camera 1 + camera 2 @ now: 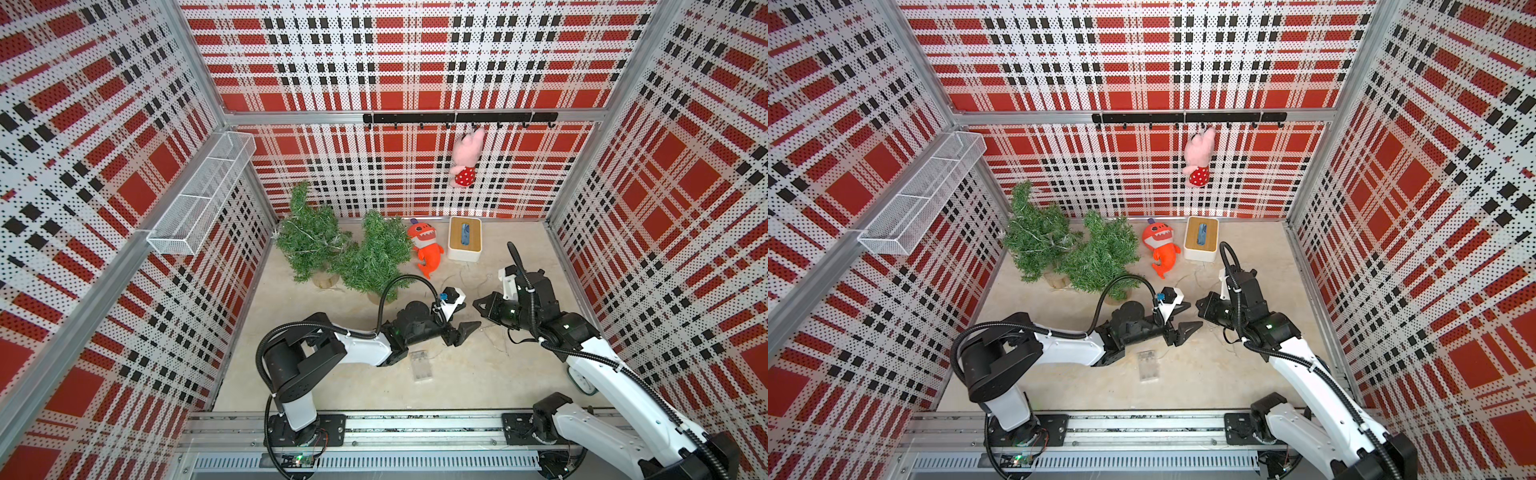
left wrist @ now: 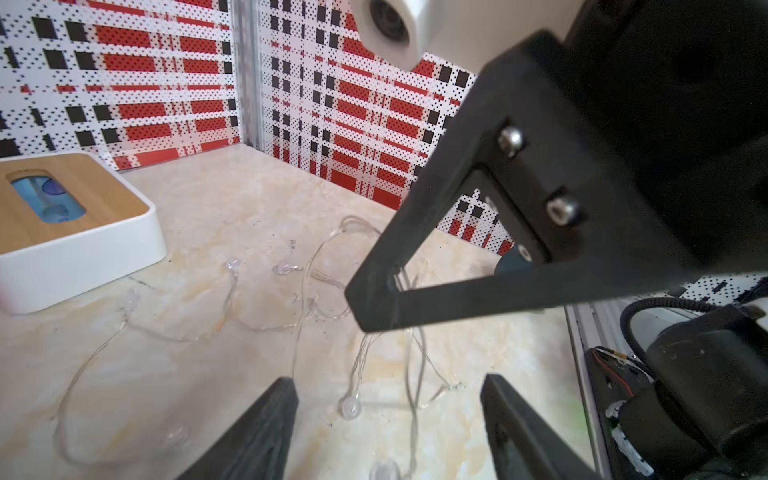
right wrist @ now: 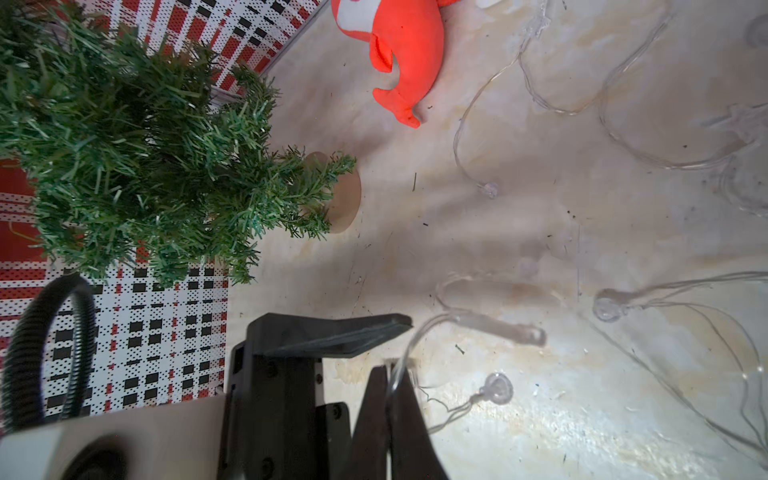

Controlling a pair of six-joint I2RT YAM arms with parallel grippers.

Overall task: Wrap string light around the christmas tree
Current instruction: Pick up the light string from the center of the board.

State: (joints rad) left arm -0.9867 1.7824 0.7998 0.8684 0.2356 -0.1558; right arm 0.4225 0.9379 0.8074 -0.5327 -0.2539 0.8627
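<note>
Two small green christmas trees stand at the back left: one [image 1: 309,232] with pale strands among its branches, and a nearer one [image 1: 374,257] [image 3: 145,166]. The string light [image 2: 232,286], a clear wire with small bulbs, lies in loose loops on the floor [image 3: 611,307]. My right gripper [image 3: 392,374] is shut on a strand of it, which rises from the fingertips. In both top views it [image 1: 478,305] [image 1: 1200,303] points left, tip to tip with my left gripper [image 1: 464,314] [image 1: 1190,316]. The left gripper [image 2: 388,399] is open, with hanging strands and a bulb between its fingers [image 2: 270,415], untouched.
An orange shark plush [image 1: 426,249] and a white tissue box with a wooden lid [image 1: 464,239] sit at the back. A clear battery box [image 1: 420,365] lies near the left arm. A pink plush [image 1: 467,160] hangs from the hook rail. A wire basket [image 1: 203,195] is on the left wall.
</note>
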